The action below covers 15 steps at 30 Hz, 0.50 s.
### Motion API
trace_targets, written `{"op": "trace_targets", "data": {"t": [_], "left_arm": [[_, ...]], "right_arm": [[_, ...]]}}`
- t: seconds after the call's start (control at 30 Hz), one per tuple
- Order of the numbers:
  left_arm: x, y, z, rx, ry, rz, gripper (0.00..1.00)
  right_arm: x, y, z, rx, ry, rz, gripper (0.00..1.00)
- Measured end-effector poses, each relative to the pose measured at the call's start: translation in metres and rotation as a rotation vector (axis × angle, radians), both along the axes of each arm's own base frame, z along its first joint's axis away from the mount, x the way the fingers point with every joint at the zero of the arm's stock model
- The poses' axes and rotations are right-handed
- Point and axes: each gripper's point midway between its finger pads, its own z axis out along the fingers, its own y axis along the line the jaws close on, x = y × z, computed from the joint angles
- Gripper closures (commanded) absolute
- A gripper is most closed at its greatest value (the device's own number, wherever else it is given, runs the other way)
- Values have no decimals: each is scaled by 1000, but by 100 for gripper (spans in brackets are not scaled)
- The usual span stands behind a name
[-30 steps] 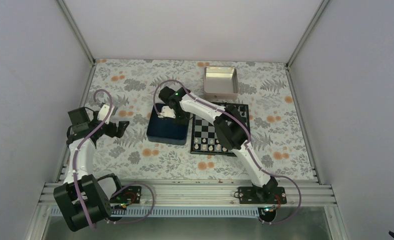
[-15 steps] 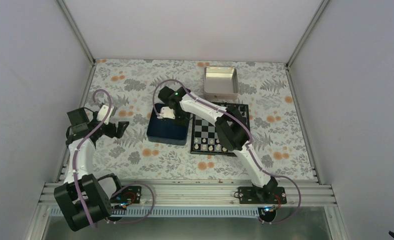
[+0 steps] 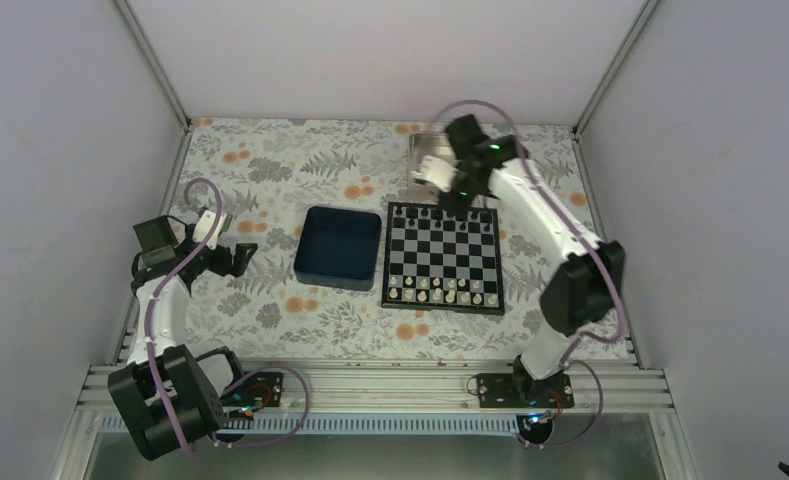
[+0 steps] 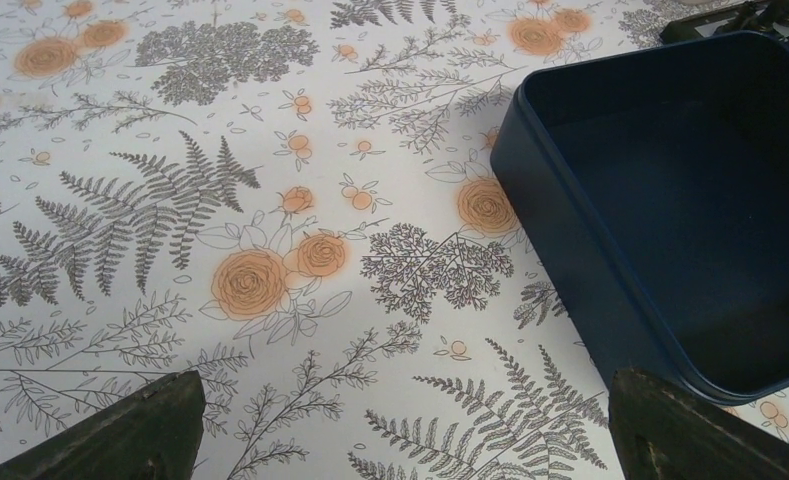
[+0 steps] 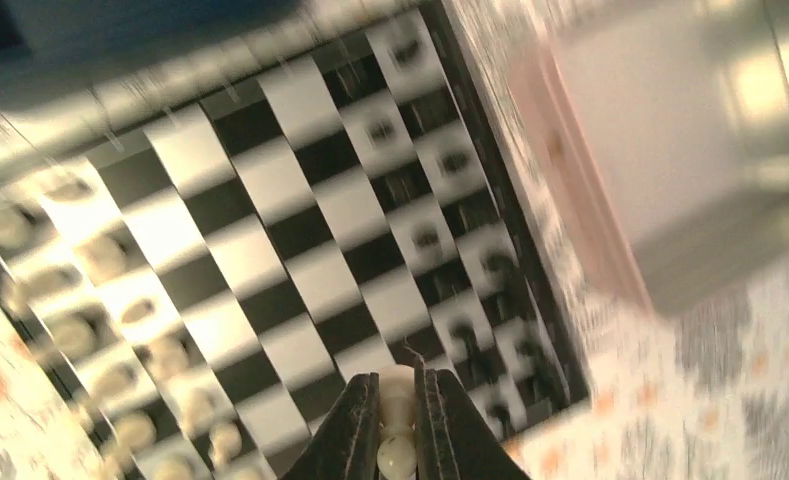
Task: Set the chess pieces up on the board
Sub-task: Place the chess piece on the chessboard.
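The black-and-white chessboard (image 3: 442, 255) lies right of centre. Cream chess pieces (image 3: 440, 291) nearly fill its two near rows and black pieces stand along its far edge. My right gripper (image 3: 446, 192) hovers over the board's far edge, next to the silver tin. In the right wrist view it (image 5: 397, 400) is shut on a cream chess piece (image 5: 397, 425), above the blurred board (image 5: 300, 260). My left gripper (image 3: 235, 255) is open and empty, low over the floral cloth left of the blue tray. Its fingertips (image 4: 120, 435) show wide apart in the left wrist view.
A dark blue square tray (image 3: 338, 247) sits just left of the board, and it also shows empty in the left wrist view (image 4: 670, 200). A silver tin (image 3: 422, 150) stands behind the board, partly hidden by my right arm. It shows in the right wrist view (image 5: 670, 150) too.
My right arm has swung from over the blue tray to the far edge of the board near the tin, carrying a cream piece. The left arm has barely moved.
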Motion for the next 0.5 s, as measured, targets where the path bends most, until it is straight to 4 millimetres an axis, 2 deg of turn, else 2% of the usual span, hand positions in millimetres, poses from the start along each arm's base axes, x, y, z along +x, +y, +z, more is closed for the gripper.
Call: {"op": "trace_targets", "data": {"t": [0.1, 0.2, 0.37, 0.5], "left_arm": [[0, 0, -1, -1, 4, 1, 0], [0, 1, -3, -4, 11, 4, 0], [0, 2, -9, -13, 33, 8, 0], [1, 2, -10, -17, 39, 11, 0]], "right_arm": [[-7, -72, -7, -1, 20, -125, 92], [-38, -122, -30, -8, 83, -195, 92], [-82, -160, -74, 14, 181, -237, 92], [-106, -169, -107, 36, 250, -245, 92]]}}
